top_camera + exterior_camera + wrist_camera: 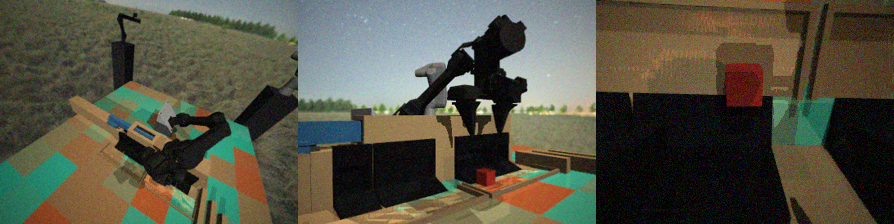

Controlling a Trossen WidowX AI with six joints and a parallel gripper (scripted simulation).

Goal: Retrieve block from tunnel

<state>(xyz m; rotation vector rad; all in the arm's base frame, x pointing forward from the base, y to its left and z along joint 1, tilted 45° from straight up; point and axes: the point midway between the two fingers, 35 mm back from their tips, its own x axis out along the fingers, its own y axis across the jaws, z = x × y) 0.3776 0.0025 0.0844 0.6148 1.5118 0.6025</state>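
While the top view shows the pincer [157, 157] [484, 132] over the tunnel housing [90, 115] [408, 127], the block is hidden there by the arm [205, 141] [435, 87]. Blue sliding bar [119, 122] [328, 132] pokes out of the housing's end, seen also through the slot in its roof. Housing sits on the checkered counter [88, 180] [539, 192].

Exterior view: red cube [485, 176] [744, 85] is out of the covered part, lying in front of the black opening, by the wooden rail [527, 182]. Pincer is wide, fingers pointing down, nothing between them; tips stand above the cube's level, near the top of the opening, seemingly set back from it.

Wrist view: cube sits upper middle, free of any grip, near the edge of the black panel [691, 155].

Step in hand, my call: extraction looks done, now approaching for the pick. Next move: shift outward over the cube, straighten, lower around it, close, lift. Risk: a fingertip catches the housing wall or rail, or nudges the cube back inside.
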